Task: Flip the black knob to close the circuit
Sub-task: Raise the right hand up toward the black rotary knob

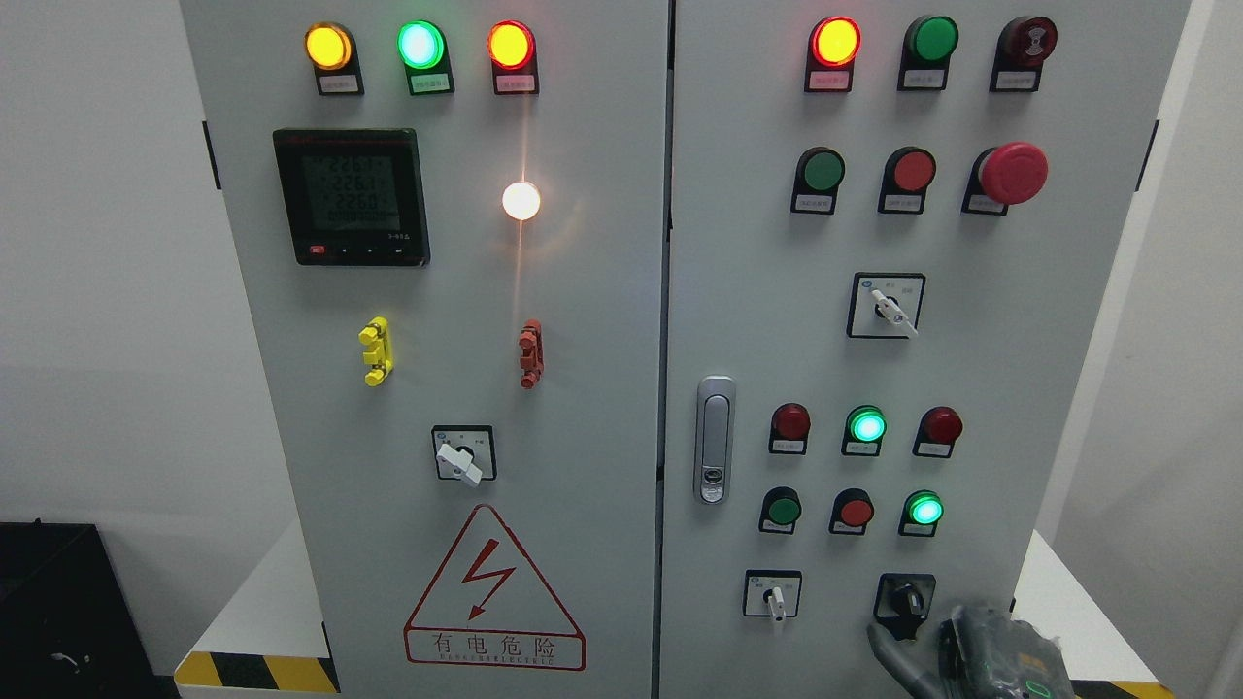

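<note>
The black knob sits on a black plate at the bottom right of the right cabinet door. Its pointer stands roughly upright. My right hand comes up from the lower right edge, wrapped in a dark glove. A grey finger reaches up just below the knob, close to its plate. The fingers look relaxed and hold nothing. Whether the fingertip touches the knob is hard to tell. My left hand is out of sight.
A white-handled selector sits left of the knob. Lit green lamps and red buttons are above. A door handle is on the door's left edge. The left door carries a meter and a warning triangle.
</note>
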You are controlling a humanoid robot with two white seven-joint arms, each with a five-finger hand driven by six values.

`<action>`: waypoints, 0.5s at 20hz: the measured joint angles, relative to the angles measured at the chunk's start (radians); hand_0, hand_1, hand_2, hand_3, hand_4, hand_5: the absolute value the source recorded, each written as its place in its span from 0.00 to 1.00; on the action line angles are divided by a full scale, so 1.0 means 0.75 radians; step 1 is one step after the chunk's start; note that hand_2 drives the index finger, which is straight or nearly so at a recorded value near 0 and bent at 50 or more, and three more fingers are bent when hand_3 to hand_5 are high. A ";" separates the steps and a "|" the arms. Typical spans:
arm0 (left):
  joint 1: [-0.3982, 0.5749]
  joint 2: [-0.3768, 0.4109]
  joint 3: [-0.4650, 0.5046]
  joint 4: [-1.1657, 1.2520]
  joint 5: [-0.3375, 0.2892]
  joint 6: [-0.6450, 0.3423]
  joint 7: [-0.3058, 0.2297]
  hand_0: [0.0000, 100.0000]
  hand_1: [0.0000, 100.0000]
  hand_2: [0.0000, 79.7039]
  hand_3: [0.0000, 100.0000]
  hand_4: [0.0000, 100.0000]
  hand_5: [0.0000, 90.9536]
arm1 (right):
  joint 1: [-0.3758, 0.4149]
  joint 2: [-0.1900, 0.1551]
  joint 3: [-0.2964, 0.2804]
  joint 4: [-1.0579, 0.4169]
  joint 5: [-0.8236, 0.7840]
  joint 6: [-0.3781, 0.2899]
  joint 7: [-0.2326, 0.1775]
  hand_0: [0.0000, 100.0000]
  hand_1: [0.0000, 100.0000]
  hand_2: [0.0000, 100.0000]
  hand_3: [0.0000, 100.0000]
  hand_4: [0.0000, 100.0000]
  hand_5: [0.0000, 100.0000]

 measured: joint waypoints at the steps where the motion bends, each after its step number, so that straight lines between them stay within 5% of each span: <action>1: 0.000 0.000 0.000 0.000 0.000 0.000 0.000 0.12 0.56 0.00 0.00 0.00 0.00 | 0.000 0.000 -0.002 0.001 0.001 0.000 0.000 0.00 0.00 0.90 1.00 0.92 0.91; 10: 0.000 0.000 0.000 0.000 0.000 0.000 0.000 0.12 0.56 0.00 0.00 0.00 0.00 | -0.003 -0.001 -0.023 0.006 0.005 -0.004 0.001 0.00 0.00 0.90 1.00 0.92 0.91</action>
